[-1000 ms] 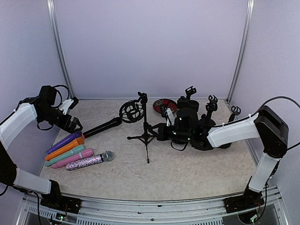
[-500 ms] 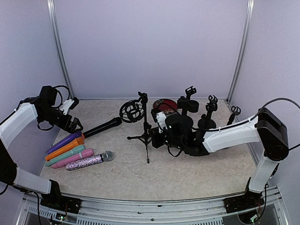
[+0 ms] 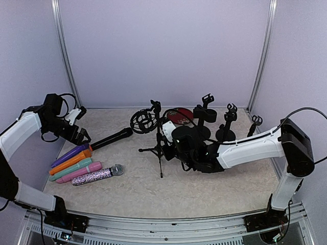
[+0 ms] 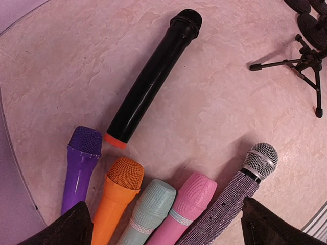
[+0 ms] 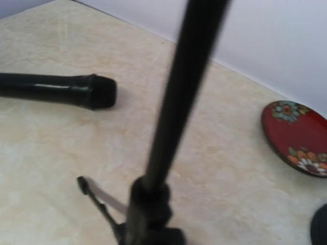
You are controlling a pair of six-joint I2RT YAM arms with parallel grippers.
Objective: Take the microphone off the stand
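Nearest on the counter (image 3: 204,191) lies a row of five coloured microphones (image 4: 153,209). Above them the left pincer (image 3: 80,133) hangs spread wide, holding nothing. Just beyond, the black microphone (image 4: 153,87) lies flat on the counter, off the tripod stand (image 3: 159,145). The right pincer (image 3: 166,142) is clenched at the stand's upright pole, perhaps pinching it. Farther back sits a red plate (image 3: 180,114).

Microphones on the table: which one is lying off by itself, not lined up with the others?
The black microphone with the orange end. It lies alone, farther out than the row of coloured microphones, which sit side by side.
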